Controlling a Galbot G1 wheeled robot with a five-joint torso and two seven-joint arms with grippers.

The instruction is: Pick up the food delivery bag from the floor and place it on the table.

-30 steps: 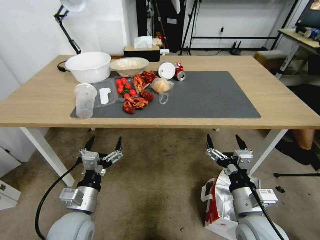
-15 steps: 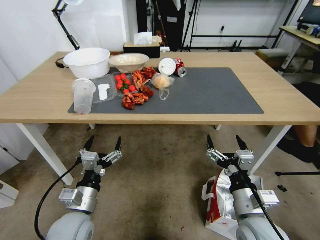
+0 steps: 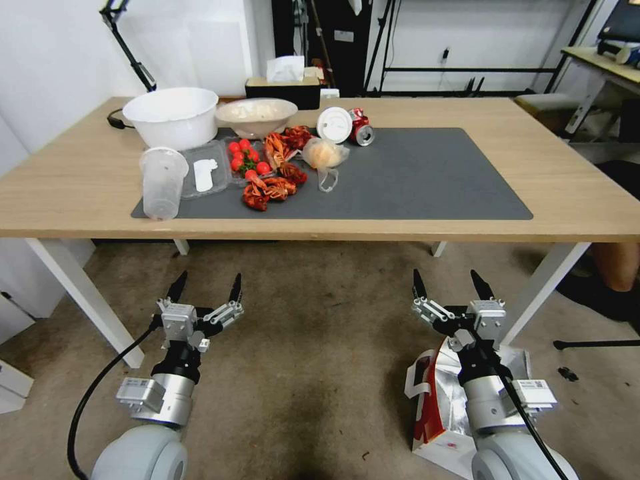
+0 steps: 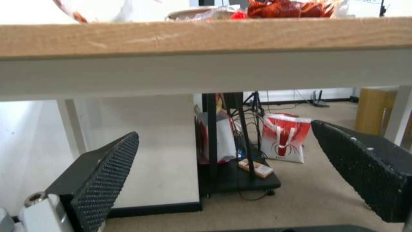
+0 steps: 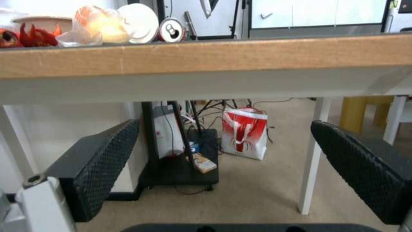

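Observation:
The food delivery bag stands on the floor at the lower right, white with a red side and silver foil lining, its mouth open upward. My right arm hangs over it and hides part of it. The right gripper is open and empty, just above and beyond the bag's far edge, pointing at the table. My left gripper is open and empty over bare floor to the left. Both wrist views look under the table's front edge, with the left gripper and the right gripper spread wide.
On the dark mat lie a white bowl, a clear cup, tomatoes, red crayfish, a small clear bag and a can. A white table leg stands near the right gripper. Another red-white bag sits far beyond the table.
The whole picture has shifted, so the camera has moved: the table now sits higher in the picture. Both arms and the bag keep their places.

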